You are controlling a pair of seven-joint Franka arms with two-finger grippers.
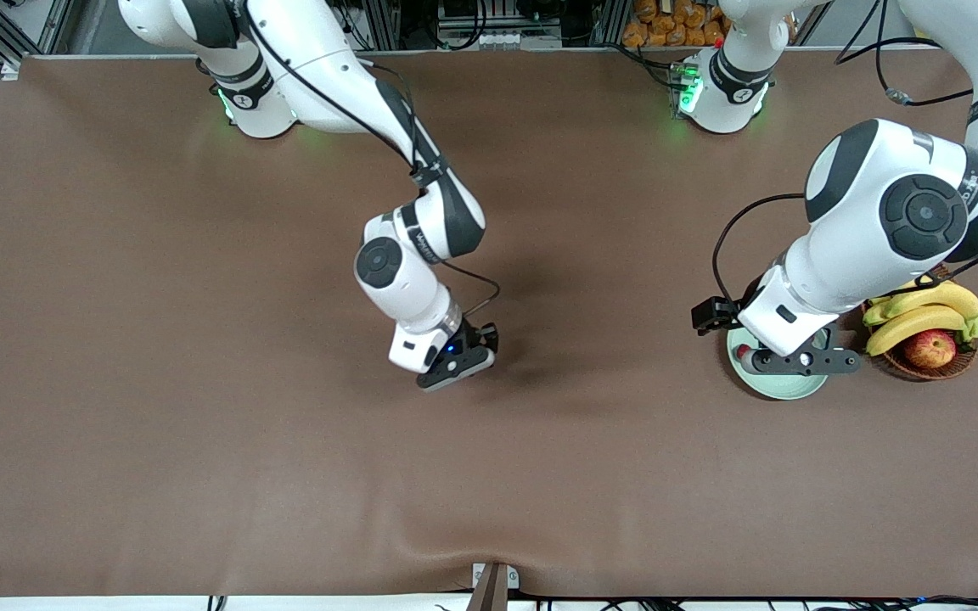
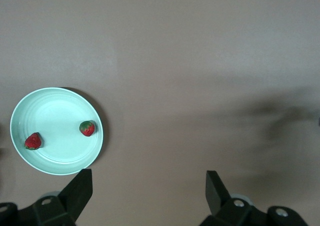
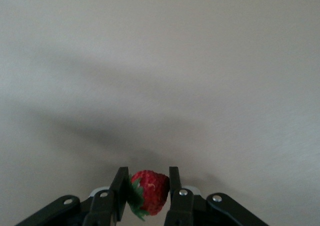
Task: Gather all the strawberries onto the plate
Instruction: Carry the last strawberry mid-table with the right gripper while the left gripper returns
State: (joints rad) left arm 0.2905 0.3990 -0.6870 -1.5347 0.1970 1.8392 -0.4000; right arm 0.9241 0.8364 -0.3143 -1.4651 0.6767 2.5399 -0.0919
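Right pincer (image 1: 458, 363) low over mid desk (image 1: 200, 339), fingers clamped on one strawberry (image 3: 148, 191). Left pincer (image 2: 149, 186) spread wide, holding nothing, over the plate (image 2: 55, 110) beside the fruit basket (image 1: 922, 367) at the left arm's end. Two strawberries (image 2: 87, 128) lie in the plate, apart.

The plate (image 2: 56, 131), round, shallow and pale mint green, sits flat on the desk toward the left arm's end. Two strawberries lie in it, well apart: one (image 2: 87, 128) on each side of the middle. A third strawberry (image 3: 148, 191), red with a green cap, is clamped between the right gripper's (image 3: 146, 191) jaws.
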